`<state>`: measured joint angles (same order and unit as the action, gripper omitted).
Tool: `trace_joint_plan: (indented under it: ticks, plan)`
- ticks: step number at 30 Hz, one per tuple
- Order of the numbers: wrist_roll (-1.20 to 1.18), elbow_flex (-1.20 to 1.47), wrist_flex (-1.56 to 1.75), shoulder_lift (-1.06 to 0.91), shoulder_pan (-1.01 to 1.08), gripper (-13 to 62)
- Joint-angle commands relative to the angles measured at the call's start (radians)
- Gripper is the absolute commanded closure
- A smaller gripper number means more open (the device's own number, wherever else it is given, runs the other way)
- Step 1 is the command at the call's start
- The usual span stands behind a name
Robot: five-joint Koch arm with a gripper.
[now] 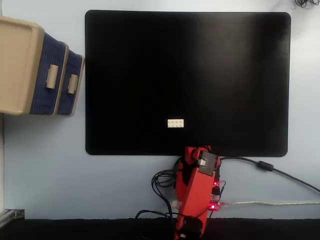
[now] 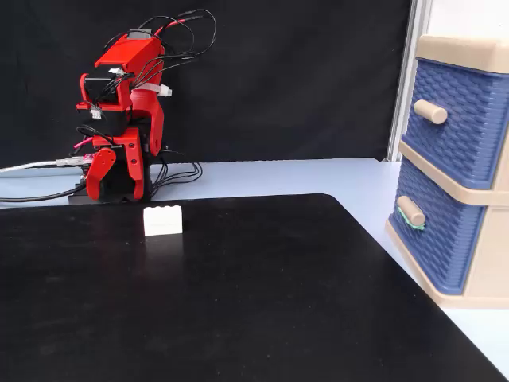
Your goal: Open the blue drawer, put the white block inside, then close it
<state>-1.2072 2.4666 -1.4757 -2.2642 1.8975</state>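
Note:
The white block (image 1: 175,123) (image 2: 162,220) lies studs-up on the black mat, near the mat's edge by the arm. My red arm (image 1: 197,190) is folded at its base just off the mat. Its gripper (image 2: 117,195) points down behind the block, apart from it, with the two jaws a little spread and nothing between them. The blue drawer (image 2: 433,239) (image 1: 73,84) is the lower one in the beige cabinet (image 1: 17,65). It sits pushed in, and its beige handle (image 2: 410,211) faces the mat.
The upper blue drawer (image 2: 461,119) (image 1: 50,75) is also pushed in. The black mat (image 1: 187,60) covers most of the light blue table. Cables (image 1: 260,165) trail from the arm's base along the table edge.

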Motion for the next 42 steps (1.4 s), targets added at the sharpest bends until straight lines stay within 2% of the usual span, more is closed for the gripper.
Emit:
trace_joint_plan:
  ticks: [1, 11, 18, 21, 25, 29, 32, 37, 42]
  plan:
    - [-0.006, 0.003, -0.132, -0.084, 0.020, 14.9]
    - [-0.005, -0.025, -0.146, -0.086, 0.020, 14.9]
    - [-0.051, -0.497, -0.230, -0.087, 0.000, 16.2]
    - [-0.245, -0.667, -0.227, -0.074, -0.129, 16.7]
    - [-0.712, -0.727, -0.167, -0.029, -0.554, 16.6]
    - [-1.281, -0.652, 0.146, 0.058, -1.034, 16.6]
    - [-1.539, -0.492, 0.597, 0.072, -1.244, 16.6]
    - [-1.588, -0.115, 1.443, 0.192, -1.261, 16.6]
    - [-1.712, -0.038, 2.051, 0.552, -1.261, 16.7]
